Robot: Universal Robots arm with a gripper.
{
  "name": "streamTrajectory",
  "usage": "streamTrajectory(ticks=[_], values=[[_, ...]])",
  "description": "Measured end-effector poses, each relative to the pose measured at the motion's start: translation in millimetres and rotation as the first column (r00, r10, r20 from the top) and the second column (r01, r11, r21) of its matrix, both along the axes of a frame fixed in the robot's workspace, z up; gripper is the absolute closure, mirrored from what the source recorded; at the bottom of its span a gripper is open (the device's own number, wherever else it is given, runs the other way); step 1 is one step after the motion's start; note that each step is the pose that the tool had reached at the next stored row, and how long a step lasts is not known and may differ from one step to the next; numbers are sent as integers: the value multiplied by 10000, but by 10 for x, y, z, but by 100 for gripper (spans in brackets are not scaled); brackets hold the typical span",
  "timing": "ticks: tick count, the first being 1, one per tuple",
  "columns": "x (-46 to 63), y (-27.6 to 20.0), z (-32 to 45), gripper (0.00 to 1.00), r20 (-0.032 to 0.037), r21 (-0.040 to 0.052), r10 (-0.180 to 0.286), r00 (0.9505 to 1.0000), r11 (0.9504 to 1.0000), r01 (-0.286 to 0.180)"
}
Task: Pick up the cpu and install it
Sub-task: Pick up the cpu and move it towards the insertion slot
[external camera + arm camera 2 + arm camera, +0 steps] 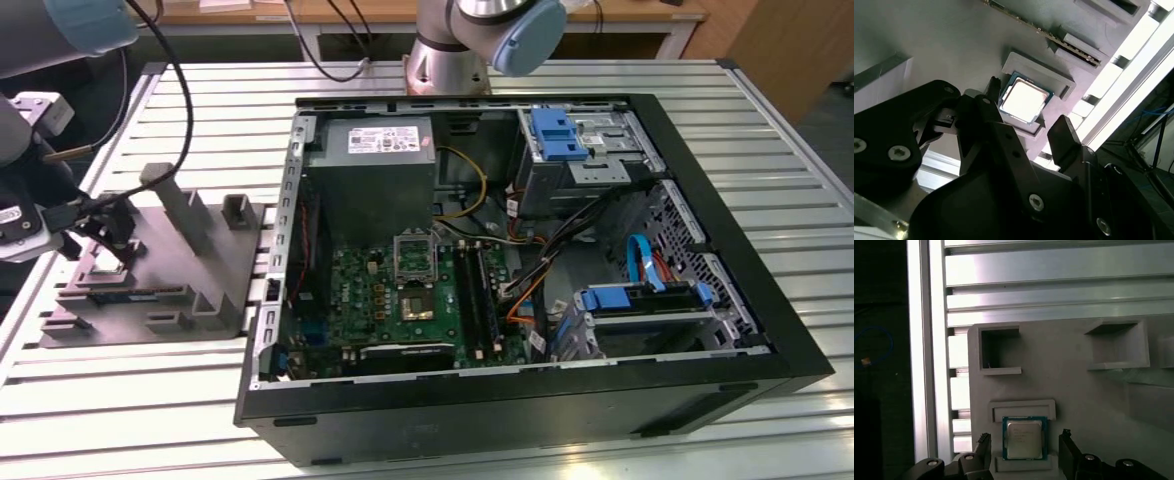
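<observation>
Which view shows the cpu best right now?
The first wrist view: the cpu sits square-on in its recess of the grey tray, all four edges visible, between the fingertips of the open gripper. The second wrist view shows it obliquely, its top washed by glare. In the exterior view it is too small to tell.

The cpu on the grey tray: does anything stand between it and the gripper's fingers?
Nothing visible does. In both wrist views the cpu lies bare in its recess on the grey tray, and the open gripper has one finger on each side of it, apart from it, with nothing in between.
</observation>
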State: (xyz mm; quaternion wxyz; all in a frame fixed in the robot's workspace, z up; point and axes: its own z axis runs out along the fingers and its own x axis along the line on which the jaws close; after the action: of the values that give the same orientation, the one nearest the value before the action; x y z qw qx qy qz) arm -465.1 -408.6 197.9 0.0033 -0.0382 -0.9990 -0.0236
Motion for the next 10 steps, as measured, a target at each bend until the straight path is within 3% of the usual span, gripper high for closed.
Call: streamTrajectory(ticks=[10], values=[[1,21,-97,35,0,50,20,10000,10000,-20]])
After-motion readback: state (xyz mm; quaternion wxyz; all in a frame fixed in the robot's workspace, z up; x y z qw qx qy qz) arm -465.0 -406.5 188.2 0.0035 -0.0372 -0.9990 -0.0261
